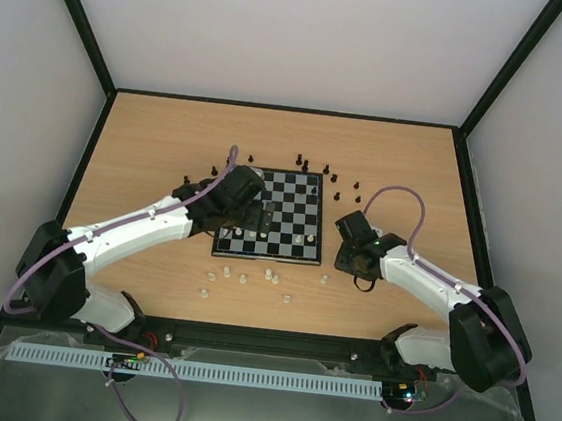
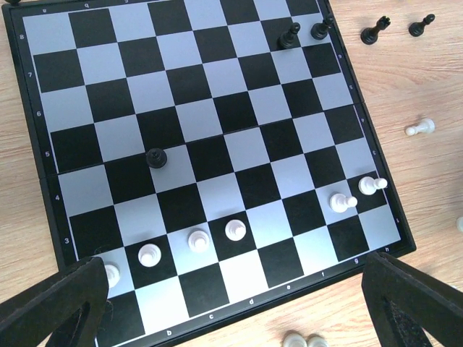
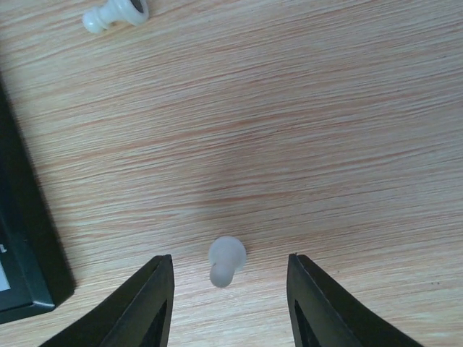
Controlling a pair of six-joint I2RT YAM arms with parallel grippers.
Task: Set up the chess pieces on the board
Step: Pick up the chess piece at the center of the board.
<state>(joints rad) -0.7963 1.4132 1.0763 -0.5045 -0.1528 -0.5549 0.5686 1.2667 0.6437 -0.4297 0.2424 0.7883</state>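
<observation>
- Pale wooden worktop [image 1: 168, 138], closed in by plain grey-white walls, is carrying the board [image 1: 296, 212] at its middle, between the two arms.
- Left jaws are standing wide apart and grasping nothing. In the left wrist view their dark fingers [image 2: 51, 311] are hanging over the board's near edge, one at each lower corner of the view.
- Just beyond them, four white pawns [image 2: 198, 239] are standing in a slanting row on the near left squares. Two more white pieces [image 2: 342, 202] are standing by the near right corner.
- A lone black pawn [image 2: 156, 157] is standing on the middle left of the board, and two black pieces [image 2: 289, 35] are standing at its far right corner.
- Right jaws are released, straddling an upright white pawn [image 3: 227, 260] with a gap showing on each side. That pawn is standing on bare wood, off the board, just right of its near right corner.
- Another white piece [image 3: 116, 13] is lying on its side farther away on the wood.
- Loose white pieces [image 1: 243, 278] are sitting scattered on the worktop near the board's near edge.
- Loose black pieces [image 1: 306, 166] are sitting along its far edge and past its far right corner.
</observation>
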